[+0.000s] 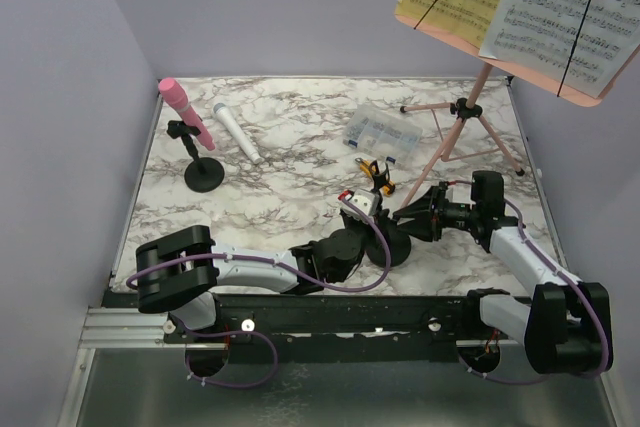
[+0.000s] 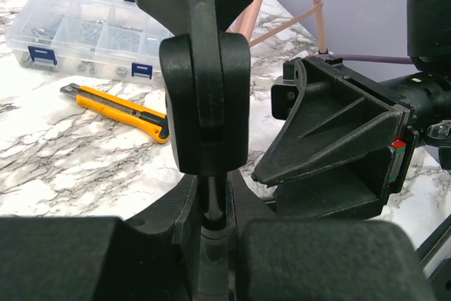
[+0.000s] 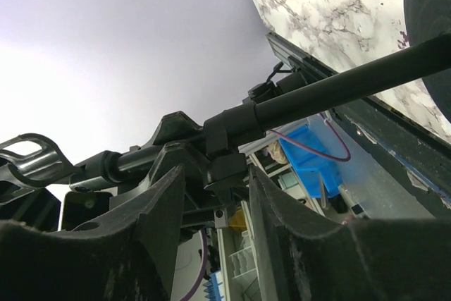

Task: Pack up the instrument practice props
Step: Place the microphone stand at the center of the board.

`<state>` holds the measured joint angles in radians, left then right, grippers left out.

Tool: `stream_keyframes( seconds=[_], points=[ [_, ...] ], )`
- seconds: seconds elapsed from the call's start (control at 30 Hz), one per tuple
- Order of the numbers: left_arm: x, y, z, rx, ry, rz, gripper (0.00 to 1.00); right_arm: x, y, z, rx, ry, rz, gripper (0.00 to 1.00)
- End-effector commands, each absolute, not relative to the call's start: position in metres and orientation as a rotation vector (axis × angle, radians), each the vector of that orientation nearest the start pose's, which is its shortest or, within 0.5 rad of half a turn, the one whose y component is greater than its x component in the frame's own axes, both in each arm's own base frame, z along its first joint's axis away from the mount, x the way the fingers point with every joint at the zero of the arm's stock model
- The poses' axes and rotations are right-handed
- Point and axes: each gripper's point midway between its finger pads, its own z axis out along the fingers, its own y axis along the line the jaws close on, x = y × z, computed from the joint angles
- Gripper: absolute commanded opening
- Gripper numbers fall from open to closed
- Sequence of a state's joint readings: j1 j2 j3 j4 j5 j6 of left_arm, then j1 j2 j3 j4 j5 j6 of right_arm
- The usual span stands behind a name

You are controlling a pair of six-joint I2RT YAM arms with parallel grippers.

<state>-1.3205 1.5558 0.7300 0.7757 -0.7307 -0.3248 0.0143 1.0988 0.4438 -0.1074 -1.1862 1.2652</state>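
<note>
The left pincer [image 2: 211, 234] is closed narrow on the thin stem of a black mic holder [image 2: 204, 103], which is held upright at the near middle of the desk [image 1: 280, 192]. The right pincer [image 3: 217, 182] straddles the holder's swivel joint, half narrowed; whether its pads press cannot be told. The holder looks light, stiff and hard. Its stem is smooth and likely slippery, and its round base [image 3: 431, 26] is probably the heavy end, so a hold at the joint or close to the base should stop it swinging. Farther back, the clear compartment box [image 2: 84, 29] sits with its lid down and small metal bits in its cells. A utility knife [image 2: 116, 109] lies just beside it.
</note>
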Motion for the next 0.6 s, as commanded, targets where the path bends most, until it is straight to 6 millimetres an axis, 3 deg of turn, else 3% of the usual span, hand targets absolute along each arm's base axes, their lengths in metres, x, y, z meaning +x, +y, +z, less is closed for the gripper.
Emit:
stream_keyframes(
  seconds=[0.0, 0.3, 0.4, 0.57],
  points=[
    [0.2143, -0.4004, 0.1961, 0.222, 1.62, -0.687, 0.0, 0.1962, 0.1842, 0.1652, 0.876, 2.424, 1.953, 0.46],
    [0.2141, -0.4033, 0.1921, 0.225, 1.627, -0.688, 0.0, 0.1913, 0.1865, 0.164, 0.867, 2.431, 1.955, 0.43],
    [0.2143, -0.4029, 0.1926, 0.223, 1.627, -0.689, 0.0, 0.1938, 0.1864, 0.1649, 0.868, 2.425, 1.956, 0.36],
    [0.2144, -0.4015, 0.1926, 0.22, 1.627, -0.687, 0.0, 0.1937, 0.1863, 0.1643, 0.848, 2.417, 1.945, 0.15]
  ],
)
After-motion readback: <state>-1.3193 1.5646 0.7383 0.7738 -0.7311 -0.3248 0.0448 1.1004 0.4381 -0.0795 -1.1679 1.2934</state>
